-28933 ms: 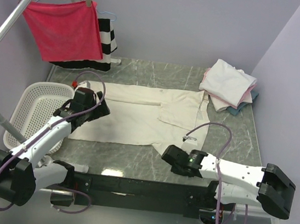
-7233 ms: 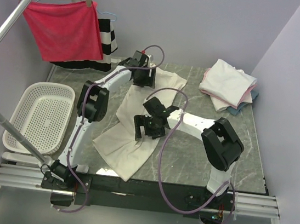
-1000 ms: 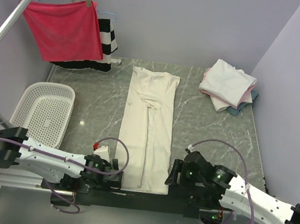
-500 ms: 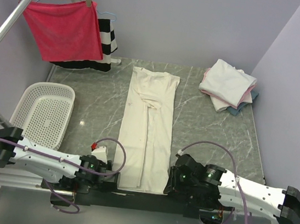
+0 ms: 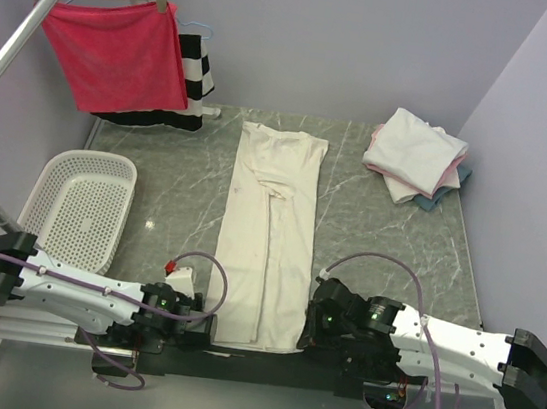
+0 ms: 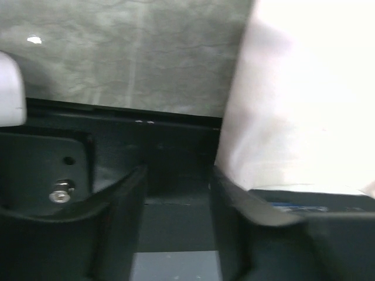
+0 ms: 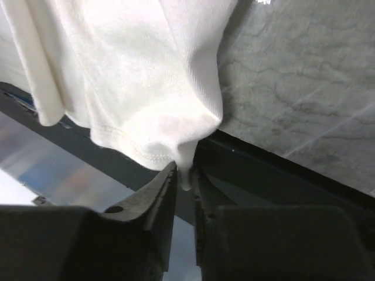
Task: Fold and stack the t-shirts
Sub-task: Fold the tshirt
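One cream shirt (image 5: 270,234) is lying as a long strip down the table (image 5: 177,172), hem hanging over the near edge. At least three folded ones are sitting in a stack (image 5: 416,158) far right. Two hands are working the hem: the right hand (image 7: 183,175) is now pinching its corner, jaws narrow but opening; the left hand (image 6: 176,175) is half open, also opening, holding nothing.

The shirt (image 5: 270,234) lies along the table (image 5: 379,249), hem seemingly overhanging, basket (image 5: 76,214) left, stack (image 5: 416,153) far right.
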You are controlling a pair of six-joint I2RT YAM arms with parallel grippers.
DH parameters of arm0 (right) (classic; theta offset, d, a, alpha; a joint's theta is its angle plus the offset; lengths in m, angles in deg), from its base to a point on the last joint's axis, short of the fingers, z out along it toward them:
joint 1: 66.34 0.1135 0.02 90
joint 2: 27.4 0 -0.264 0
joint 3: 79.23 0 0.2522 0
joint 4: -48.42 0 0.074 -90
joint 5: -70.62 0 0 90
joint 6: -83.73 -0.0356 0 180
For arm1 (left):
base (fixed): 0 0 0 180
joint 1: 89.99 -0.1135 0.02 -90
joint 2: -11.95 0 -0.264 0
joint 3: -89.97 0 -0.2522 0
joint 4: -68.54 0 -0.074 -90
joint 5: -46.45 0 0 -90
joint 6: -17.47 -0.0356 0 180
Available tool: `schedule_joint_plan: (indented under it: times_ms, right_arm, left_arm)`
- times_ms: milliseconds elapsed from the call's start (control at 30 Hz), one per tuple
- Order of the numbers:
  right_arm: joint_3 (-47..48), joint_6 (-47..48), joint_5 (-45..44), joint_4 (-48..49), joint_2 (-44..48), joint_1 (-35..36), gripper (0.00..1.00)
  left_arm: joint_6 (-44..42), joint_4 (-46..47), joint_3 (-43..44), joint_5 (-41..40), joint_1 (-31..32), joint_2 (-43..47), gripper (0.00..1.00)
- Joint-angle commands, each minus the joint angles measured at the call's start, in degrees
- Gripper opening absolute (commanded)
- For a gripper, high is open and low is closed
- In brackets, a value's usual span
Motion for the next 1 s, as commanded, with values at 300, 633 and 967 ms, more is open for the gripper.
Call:
schedule_joint_plan:
  times_ms: [300,633,967]
  right_arm:
    - [1.9,0.5,-2.8,-0.8,0.2,0.4,0.39]
    - [2.5,1.0,-3.6,-1.5,0.1,0.4,0.39]
    - [2.4,1.0,-3.4,-1.7,0.2,0.4,0.39]
  left_arm:
    - [-3.3,15.0,5.2,-6.7,0.8,-1.6,0.64]
    - [-1.2,9.3,8.7,-7.7,1.4,-2.3,0.64]
    - [1.3,1.3,9.2,-3.4,1.5,-6.0,0.63]
